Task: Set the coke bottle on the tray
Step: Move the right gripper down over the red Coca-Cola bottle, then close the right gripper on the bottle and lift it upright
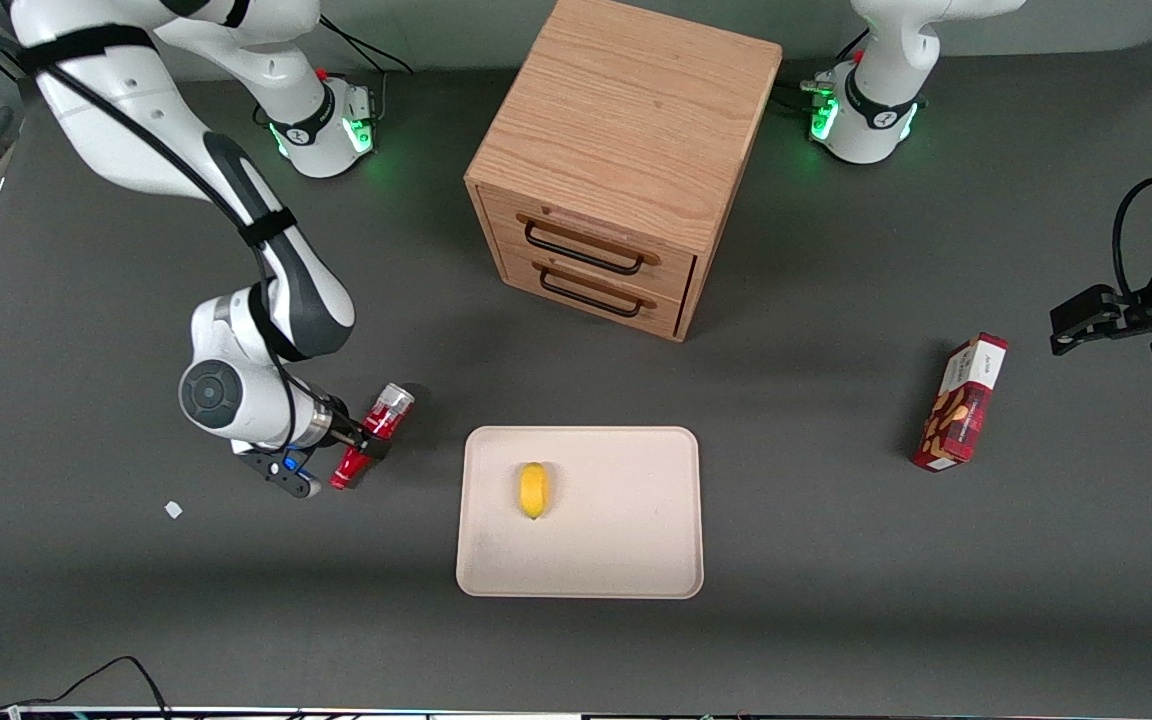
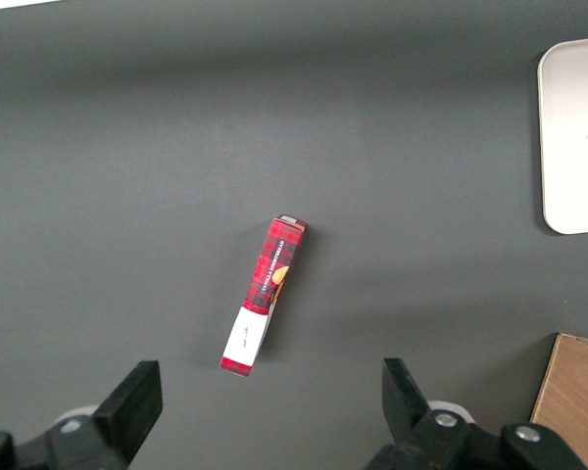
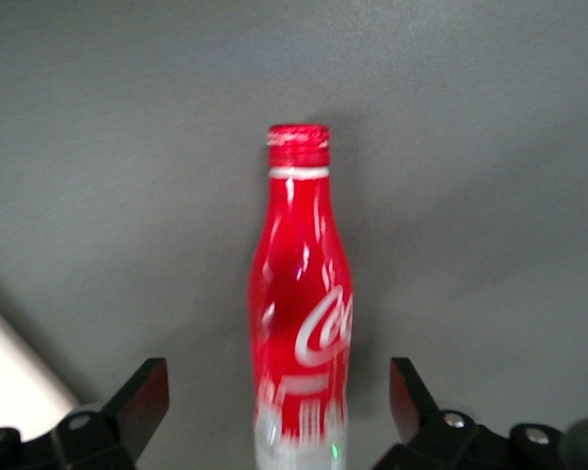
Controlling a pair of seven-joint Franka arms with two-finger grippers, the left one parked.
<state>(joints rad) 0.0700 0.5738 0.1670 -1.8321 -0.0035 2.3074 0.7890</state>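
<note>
One coke bottle [image 1: 373,435], one tray [image 1: 636,560], one lemon [image 1: 533,490], one snack box [image 1: 961,403], one wooden cabinet [image 1: 626,130] with two drawers, two grippers [image 1: 361,440]

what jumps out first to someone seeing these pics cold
The slim red coke bottle with white script stands out, lying tilted between the open fingers of the right arm's tool, beside the flat beige tray toward the working arm's end. A small yellow fruit lies on that tray, and a light wooden two-drawer cabinet stands farther from the front camera.

A robotics lab — white robot arms [image 1: 266,300] bolted onto a dark grey matte table [image 1: 836,600], cables trailing.
</note>
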